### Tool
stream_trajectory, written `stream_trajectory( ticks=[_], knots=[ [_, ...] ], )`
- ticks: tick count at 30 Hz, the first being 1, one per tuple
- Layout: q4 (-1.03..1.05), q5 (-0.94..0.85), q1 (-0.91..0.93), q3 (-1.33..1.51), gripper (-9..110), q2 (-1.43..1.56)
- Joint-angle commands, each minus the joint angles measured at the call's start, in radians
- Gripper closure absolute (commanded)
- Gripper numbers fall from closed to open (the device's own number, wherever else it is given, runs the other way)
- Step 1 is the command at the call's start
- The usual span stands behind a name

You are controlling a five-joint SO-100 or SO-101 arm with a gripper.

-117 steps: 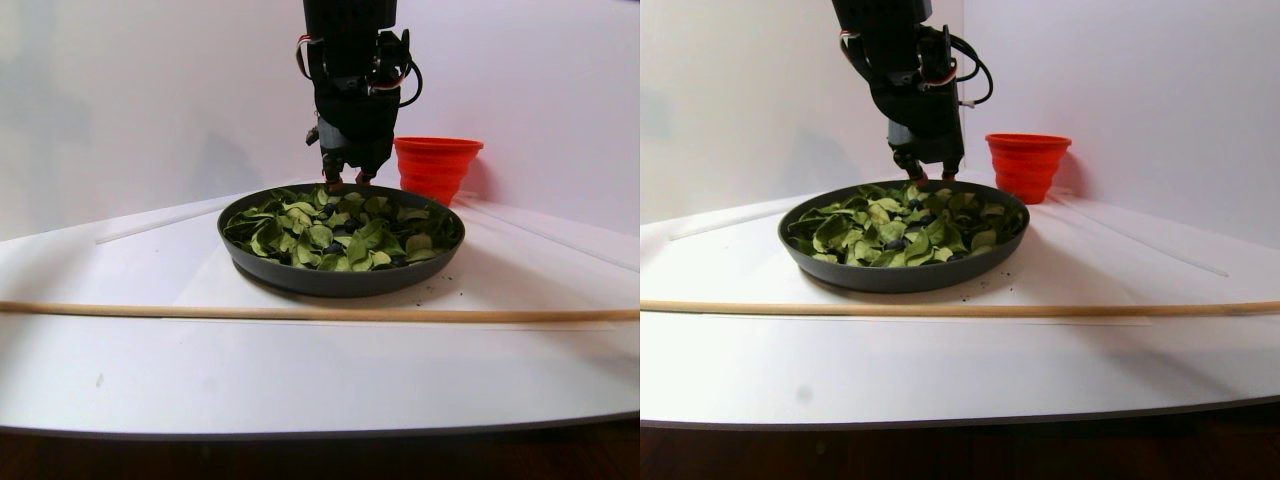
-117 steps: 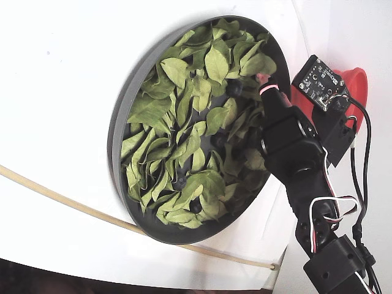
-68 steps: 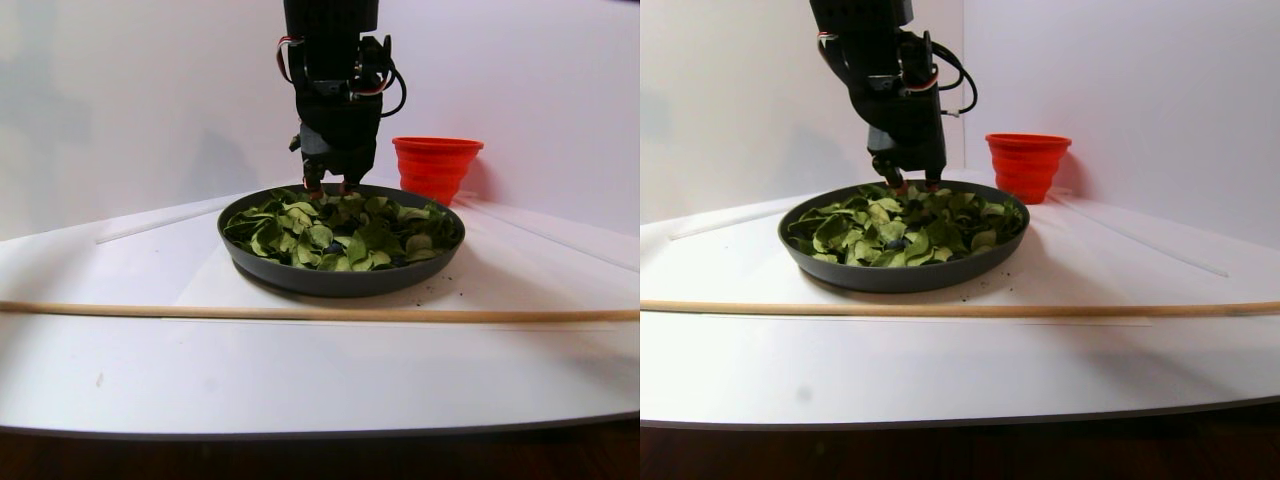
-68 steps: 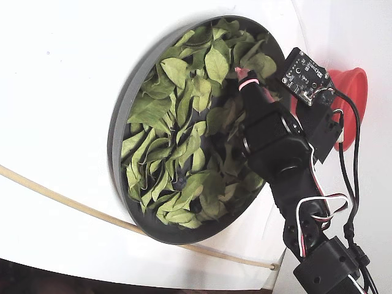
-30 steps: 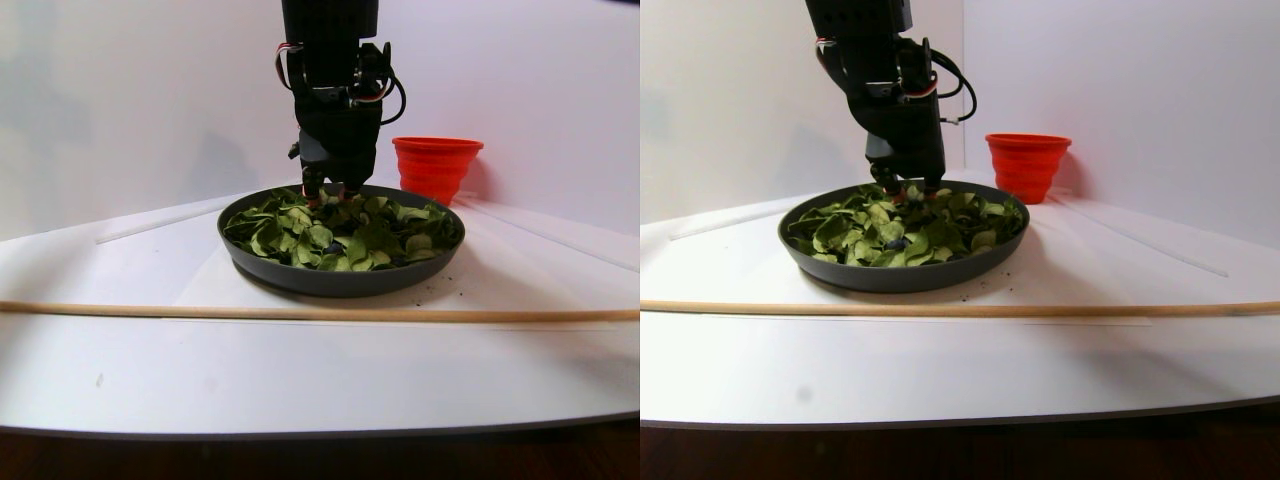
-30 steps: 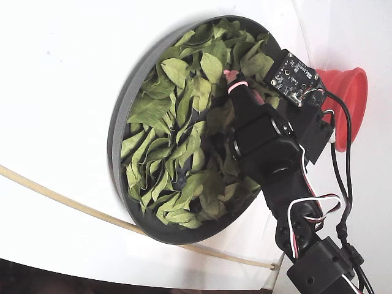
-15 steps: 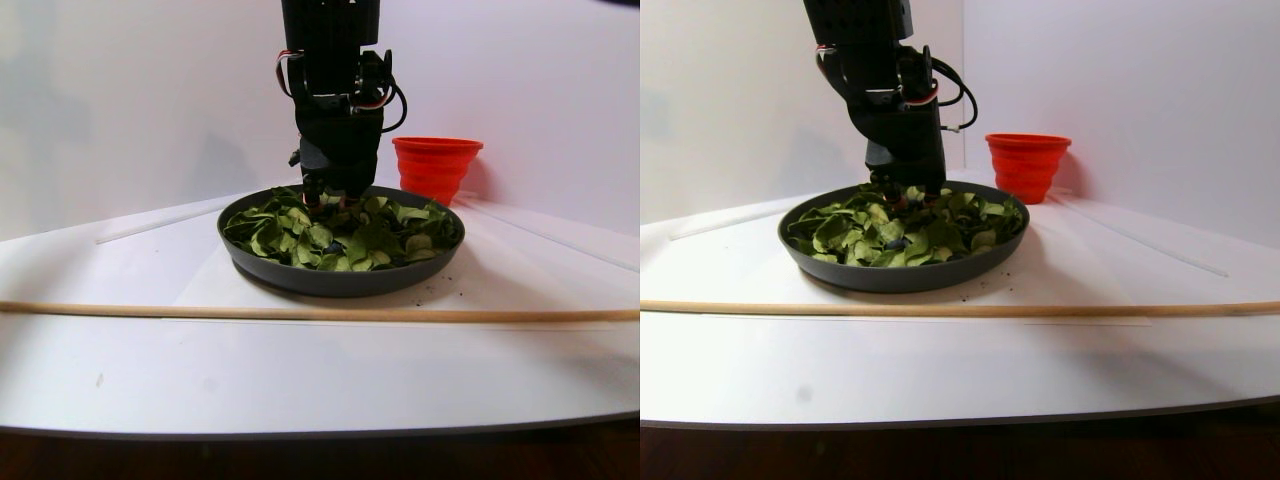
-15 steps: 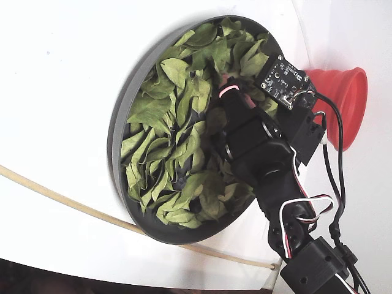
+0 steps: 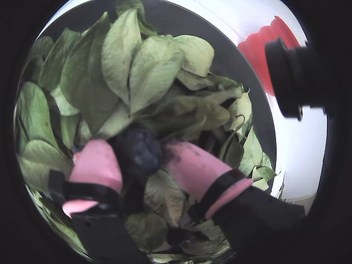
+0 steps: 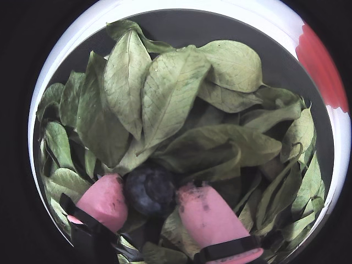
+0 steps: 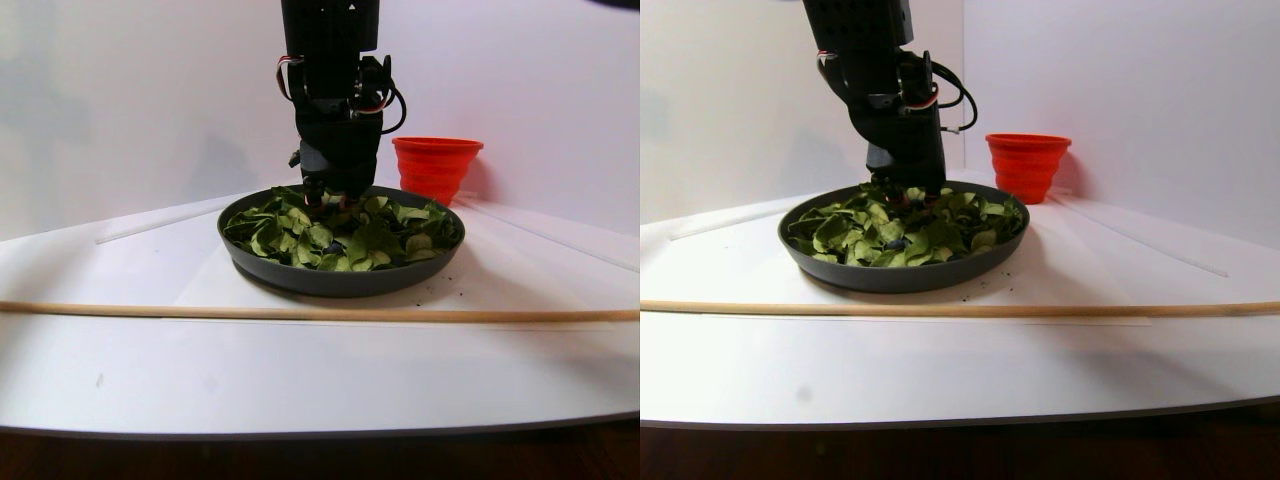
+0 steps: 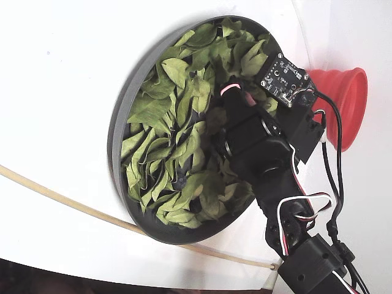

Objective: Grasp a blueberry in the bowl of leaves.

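Observation:
The bowl (image 11: 330,280) is a wide dark grey dish on the white table, filled with a loose pile of green leaves (image 11: 340,235). My gripper (image 9: 138,153) has pink fingertips and is down among the leaves (image 9: 137,66) at the bowl's far side. A dark blueberry (image 9: 137,147) sits between the two fingertips and fills the gap, touching both pads. It shows the same way in the other wrist view, with the blueberry (image 10: 149,191) between the pink fingers (image 10: 107,201). In the fixed view the arm hides the fingertips over the bowl (image 12: 119,128).
A small red cup (image 11: 435,165) stands just behind the bowl, to its right, and also shows in the fixed view (image 12: 346,104). A long thin wooden stick (image 11: 300,313) lies across the table in front of the bowl. White walls stand behind.

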Motion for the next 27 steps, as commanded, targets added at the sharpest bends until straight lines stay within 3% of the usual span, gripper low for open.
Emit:
stream_trajectory(
  ticks=[1,27],
  knots=[
    [-0.017,0.006,0.023,-0.048,86,0.018],
    [-0.018,-0.002,0.02,-0.005,89,0.138]
  ],
)
